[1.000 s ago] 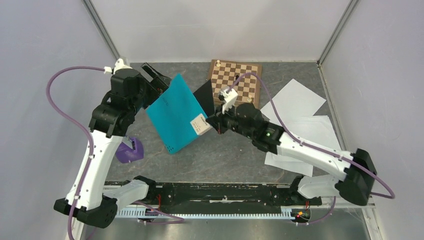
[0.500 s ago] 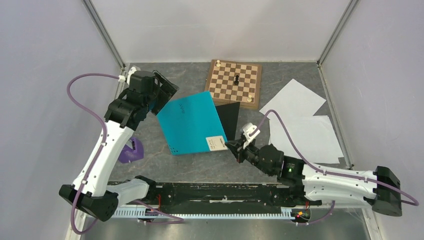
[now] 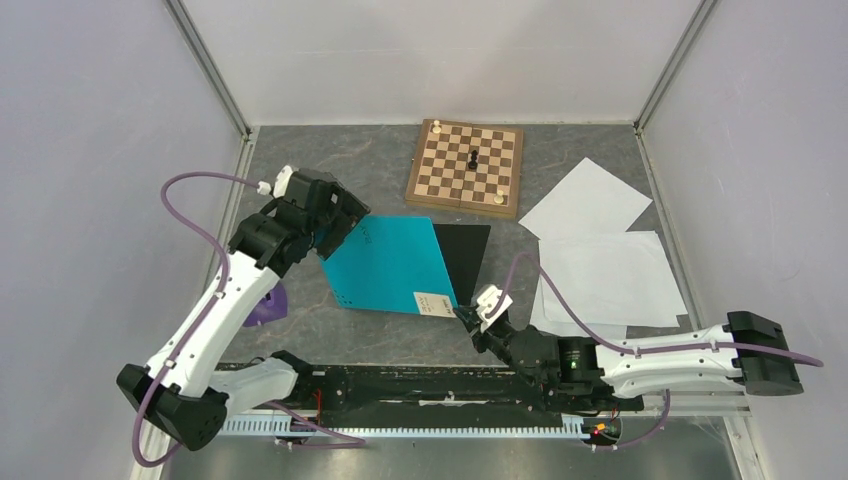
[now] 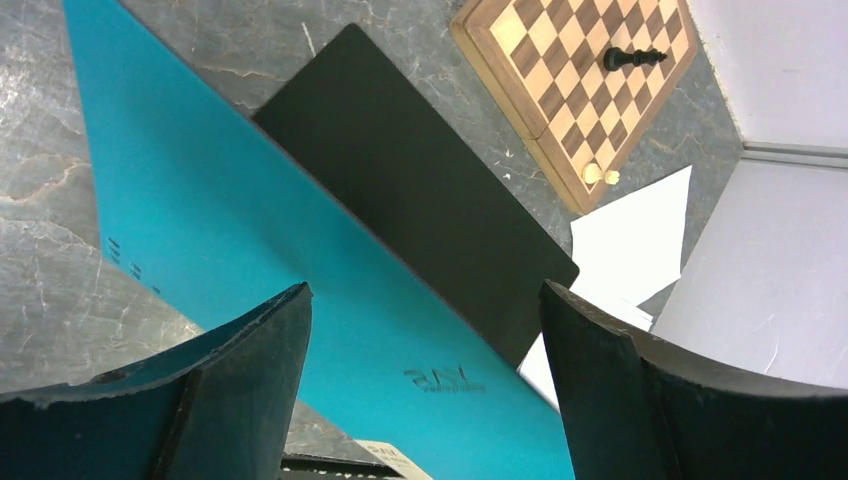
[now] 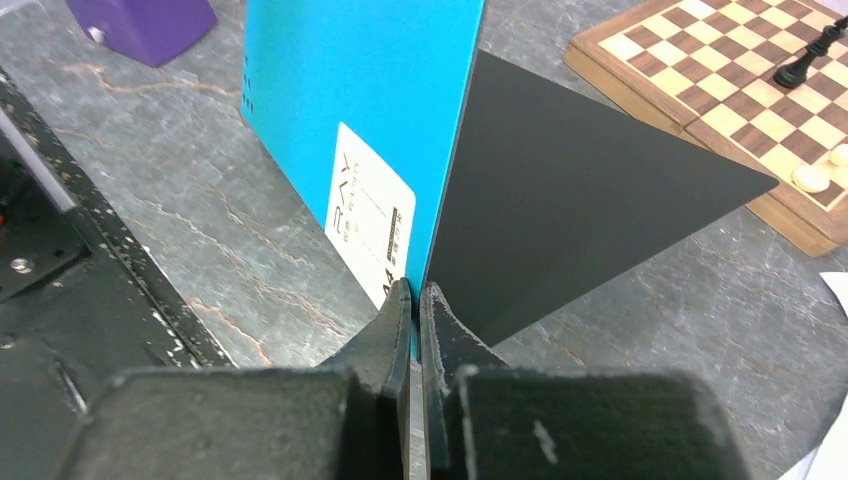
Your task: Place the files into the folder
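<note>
From above, the folder [image 3: 385, 265] lies mid-worktop. Its long axis runs near to far with the far end leaning left, and its labelled corner points at my right hand [image 3: 468, 316], which is clenched on that corner. My left hand [image 3: 335, 215] hovers released by the folder's far-left corner, holding nothing. The files [image 3: 610, 272] lie flat on the right, beside the folder, with none inside yet. I judge that I am on the opening step. Next I should swing the teal cover leftward until it rests flat, and only then fetch the sheets. In the left wrist view, the cover [image 4: 230, 240] slants between my spread fingers [image 4: 250, 385]. The black inner leaf [image 4: 410, 200] lies beyond it, the chessboard [image 4: 575, 85] farther off. In the right wrist view, my fingertips [image 5: 400, 305] pinch the cover's edge just beside the white label [image 5: 370, 215]. The cover looks tilted up off the black leaf, and the purple metronome [image 5: 140, 20] stands away to the left.
</note>
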`<state>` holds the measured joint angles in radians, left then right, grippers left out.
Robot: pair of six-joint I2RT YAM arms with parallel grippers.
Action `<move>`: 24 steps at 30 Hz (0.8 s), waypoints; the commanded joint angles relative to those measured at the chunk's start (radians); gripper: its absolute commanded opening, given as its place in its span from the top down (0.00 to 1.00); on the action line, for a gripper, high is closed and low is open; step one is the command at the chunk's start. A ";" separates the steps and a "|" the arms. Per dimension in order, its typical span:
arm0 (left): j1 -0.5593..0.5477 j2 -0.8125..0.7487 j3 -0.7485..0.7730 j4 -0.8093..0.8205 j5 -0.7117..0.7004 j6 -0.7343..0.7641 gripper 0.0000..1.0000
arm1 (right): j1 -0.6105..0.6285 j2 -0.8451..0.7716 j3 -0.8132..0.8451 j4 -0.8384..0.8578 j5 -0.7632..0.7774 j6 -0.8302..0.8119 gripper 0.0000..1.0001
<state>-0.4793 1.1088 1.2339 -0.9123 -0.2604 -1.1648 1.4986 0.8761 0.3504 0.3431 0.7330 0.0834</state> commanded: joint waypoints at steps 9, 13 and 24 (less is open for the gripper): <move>-0.015 -0.129 -0.134 -0.050 0.008 -0.082 0.44 | 0.020 -0.001 -0.037 0.033 0.111 -0.035 1.00; -0.015 -0.138 -0.140 -0.050 0.058 -0.047 0.67 | 0.021 -0.011 -0.039 0.005 0.096 -0.011 1.00; -0.019 -0.175 -0.151 -0.052 0.217 0.205 0.98 | 0.022 -0.165 -0.021 -0.184 -0.091 0.048 0.29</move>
<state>-0.4866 0.9520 1.1011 -0.9459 -0.1452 -1.1496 1.5230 0.7807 0.3077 0.1986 0.6895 0.1120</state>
